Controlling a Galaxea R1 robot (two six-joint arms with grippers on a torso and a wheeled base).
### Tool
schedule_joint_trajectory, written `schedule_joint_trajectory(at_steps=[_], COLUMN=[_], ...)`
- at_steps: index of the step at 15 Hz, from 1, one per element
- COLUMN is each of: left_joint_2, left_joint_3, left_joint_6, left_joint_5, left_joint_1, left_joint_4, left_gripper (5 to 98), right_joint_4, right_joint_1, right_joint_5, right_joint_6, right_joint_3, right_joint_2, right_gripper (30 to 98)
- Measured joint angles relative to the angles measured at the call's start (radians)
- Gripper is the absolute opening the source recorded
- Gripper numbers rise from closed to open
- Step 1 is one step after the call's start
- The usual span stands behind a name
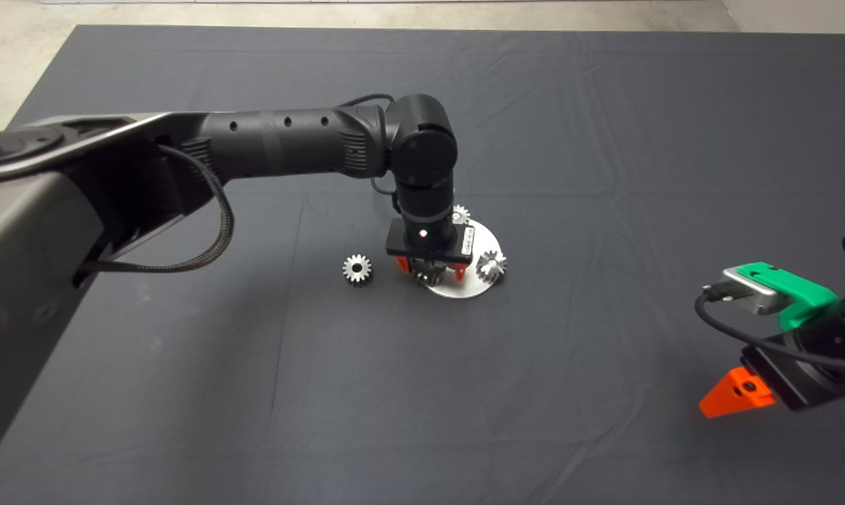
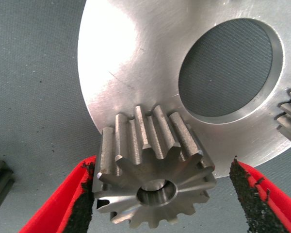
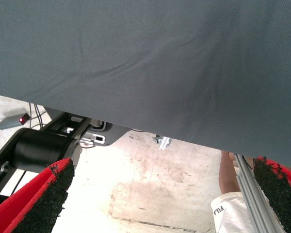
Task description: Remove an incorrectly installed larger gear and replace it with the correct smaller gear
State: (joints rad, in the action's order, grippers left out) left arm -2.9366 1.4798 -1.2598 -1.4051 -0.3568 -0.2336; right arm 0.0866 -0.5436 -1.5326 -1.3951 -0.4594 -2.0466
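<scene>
The left claw (image 2: 160,194), fingers apart, straddles the silver long-toothed larger gear (image 2: 153,182) on the round silver metal plate (image 2: 136,73), seemingly to lift it; the right claw (image 1: 734,396), fingers apart, waits aside.

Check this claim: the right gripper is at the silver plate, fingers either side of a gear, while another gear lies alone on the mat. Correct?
No. The head view shows the left gripper at the silver plate, straddling the gear; the right gripper waits at the mat's lower right. The lone gear is right.
</scene>
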Motion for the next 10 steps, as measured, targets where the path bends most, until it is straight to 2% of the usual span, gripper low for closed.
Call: schedule_joint_trajectory(at_steps=[3, 6, 7, 10], left_joint_2=[0.0, 0.0, 0.0, 0.0], left_joint_3=[0.0, 0.0, 0.0, 0.0], left_joint_6=[0.0, 0.0, 0.001, 0.0], left_joint_5=[-0.007, -0.008, -0.013, -0.014], left_joint_1=[0.0, 0.0, 0.0, 0.0], left_joint_4=[0.0, 0.0, 0.0, 0.0], left_gripper=[61.1, 61.1, 57.5, 56.2], right_joint_4=[0.0, 0.0, 0.0, 0.0], right_joint_1=[0.0, 0.0, 0.0, 0.0], right_joint_5=[0.0, 0.0, 0.0, 0.0], right_joint_6=[0.0, 0.0, 0.0, 0.0], right_joint_3=[0.0, 0.0, 0.0, 0.0], right_joint_2=[0.0, 0.0, 0.0, 0.002], right_gripper=[97.8, 97.8, 97.8, 97.8])
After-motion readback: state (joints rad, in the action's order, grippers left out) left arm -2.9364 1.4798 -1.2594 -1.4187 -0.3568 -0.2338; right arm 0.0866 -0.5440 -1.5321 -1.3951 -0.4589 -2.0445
